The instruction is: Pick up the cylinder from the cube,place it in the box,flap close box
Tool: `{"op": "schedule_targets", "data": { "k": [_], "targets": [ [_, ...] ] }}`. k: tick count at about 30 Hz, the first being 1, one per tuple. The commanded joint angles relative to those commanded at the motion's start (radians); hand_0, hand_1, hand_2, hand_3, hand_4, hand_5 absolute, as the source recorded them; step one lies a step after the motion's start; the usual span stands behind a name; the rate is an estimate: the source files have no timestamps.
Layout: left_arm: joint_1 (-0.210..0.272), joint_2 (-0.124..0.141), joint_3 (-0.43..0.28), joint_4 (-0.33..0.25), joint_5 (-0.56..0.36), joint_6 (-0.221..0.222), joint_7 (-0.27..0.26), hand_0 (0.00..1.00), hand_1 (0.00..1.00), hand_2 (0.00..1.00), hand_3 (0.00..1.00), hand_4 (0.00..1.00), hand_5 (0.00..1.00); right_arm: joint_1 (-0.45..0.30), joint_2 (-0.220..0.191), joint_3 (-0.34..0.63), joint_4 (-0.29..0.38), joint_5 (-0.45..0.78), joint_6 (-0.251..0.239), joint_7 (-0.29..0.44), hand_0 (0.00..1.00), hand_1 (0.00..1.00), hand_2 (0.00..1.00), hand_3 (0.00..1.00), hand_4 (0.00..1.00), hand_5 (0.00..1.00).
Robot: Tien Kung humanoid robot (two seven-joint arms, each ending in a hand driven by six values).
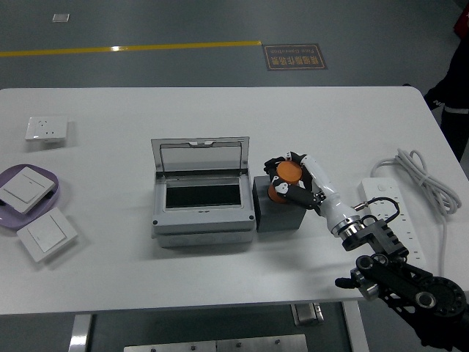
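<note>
One orange cylinder (286, 180) upright on cube (278, 204), axis vertical, clasped by right hand (292, 180). Just left, box (203, 213) with lid raised; bare table (220, 279) toward near edge.

Orange cylinder (287, 174), dark grey cube (278, 214)

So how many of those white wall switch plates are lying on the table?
2, both at the left end: one lying on the purple tray and one just in front of the tray. None appear hidden.
</note>
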Motion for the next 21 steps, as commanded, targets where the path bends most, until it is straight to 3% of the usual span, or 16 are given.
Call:
{"op": "schedule_targets", "data": {
  "k": [3, 10, 14, 15, 20, 21],
  "targets": [
    [0.0, 0.0, 0.0, 0.0, 0.0, 0.0, 0.0, 0.612, 0.623, 0.625, 0.641, 0.707, 0.253, -0.003, -0.003, 0.008, 0.027, 0.026, -0.006, -0.005, 0.517, 0.491, 0.445, 0.335, 0.029, 0.002],
    [0.001, 0.0, 0.008, 0.001, -0.007, 0.001, 0.001, 0.611, 0.624, 0.625, 0.642, 0.707, 0.253, -0.019, -0.015, 0.046, 0.162, 0.102, -0.026, -0.017, 0.488, 0.462, 0.429, 0.327, 0.028, 0.002],
    [0.001, 0.002, 0.016, 0.003, -0.016, 0.001, 0.001, 0.611, 0.624, 0.625, 0.642, 0.707, 0.253, -0.008, -0.024, 0.053, 0.244, 0.092, -0.03, -0.047, 0.488, 0.462, 0.429, 0.327, 0.028, 0.002],
    [0.001, 0.003, 0.018, 0.003, -0.018, 0.001, 0.001, 0.612, 0.623, 0.625, 0.641, 0.707, 0.253, -0.003, -0.025, 0.051, 0.265, 0.087, -0.029, -0.056, 0.417, 0.395, 0.413, 0.303, 0.014, 0.002],
    [0.002, 0.006, 0.026, 0.005, -0.026, 0.001, 0.001, 0.612, 0.623, 0.625, 0.641, 0.707, 0.253, 0.035, -0.023, 0.03, 0.346, 0.036, -0.014, -0.103, 0.417, 0.395, 0.413, 0.303, 0.014, 0.002],
    [0.002, 0.006, 0.027, 0.005, -0.026, 0.001, 0.001, 0.611, 0.623, 0.626, 0.641, 0.707, 0.253, 0.046, -0.022, 0.024, 0.356, 0.017, -0.008, -0.117, 0.146, 0.271, 0.378, 0.284, 0.002, 0.002]
  ]
}}
